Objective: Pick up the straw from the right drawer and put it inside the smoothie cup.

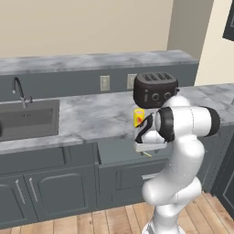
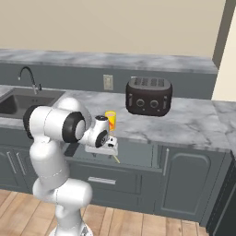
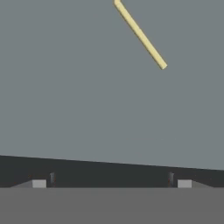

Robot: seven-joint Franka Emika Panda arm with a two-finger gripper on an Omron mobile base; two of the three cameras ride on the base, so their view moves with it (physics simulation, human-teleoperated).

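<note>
While the gripper point(image 3: 111, 183) hangs wide open and empty above the pulled-out drawer point(image 1: 119, 151), best to treat this as the approach to the grasp. Straw point(image 3: 140, 34) lying flat on the grey drawer floor, slanting across the top of the hand view, well off from the midline between the two fingertips point(image 3: 39, 183). Shift the hand toward the straw first, so that its middle sits between the jaws, not its tip. Turn the wrist until the jaws close across the stick rather than along it; a thin rod like this probably rolls or slips away if nudged from one side. Come down straight, stop just short of the drawer floor, then close gently and check the hold before lifting. Keep clear of the drawer's front wall on the way up. Yellow cup point(image 1: 139, 117) standing upright on the tabletop point(image 1: 91, 114) behind the drawer, near the black toaster point(image 1: 155, 87); likely to tip if bumped, so plan a high path over its rim.
</note>
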